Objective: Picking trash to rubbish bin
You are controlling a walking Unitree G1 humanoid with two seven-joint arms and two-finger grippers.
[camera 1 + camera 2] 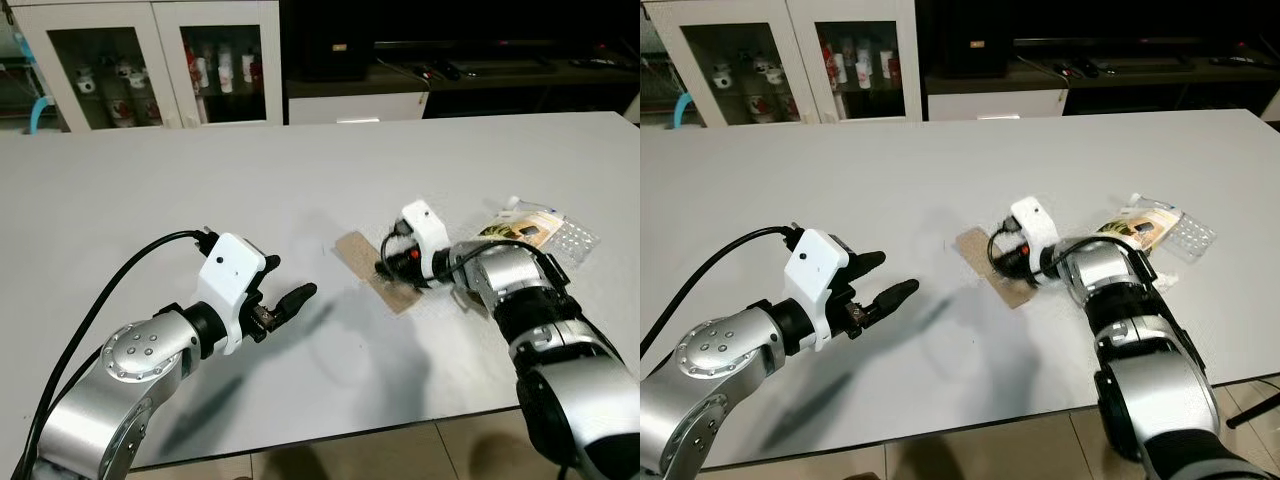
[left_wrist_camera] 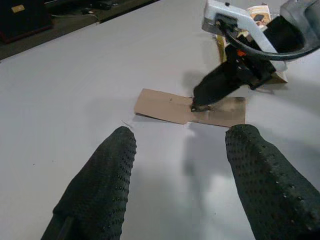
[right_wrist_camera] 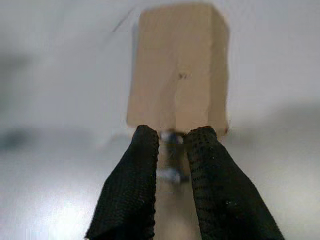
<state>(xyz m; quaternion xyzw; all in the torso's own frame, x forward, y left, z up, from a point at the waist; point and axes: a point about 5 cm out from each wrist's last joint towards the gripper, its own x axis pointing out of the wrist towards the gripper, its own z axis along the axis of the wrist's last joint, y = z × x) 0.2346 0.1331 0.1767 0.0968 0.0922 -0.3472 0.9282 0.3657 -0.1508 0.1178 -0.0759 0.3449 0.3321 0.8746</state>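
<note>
The right end effector (image 1: 385, 268), right of centre in the frame, had its fingers (image 3: 142, 150) pinched narrow on the cardboard (image 1: 372, 266), which lay flat on the tabletop (image 1: 300, 180) at mid-frame. The left end effector (image 1: 885, 276) hovered at lower left above the tabletop with its fingers (image 2: 105, 170) spread wide, holding nothing, pointed toward the cardboard but well apart from it. A plastic wrapper (image 1: 540, 232) lay at the right, behind the right arm. A cabinet (image 1: 150, 60) stood at upper left.
</note>
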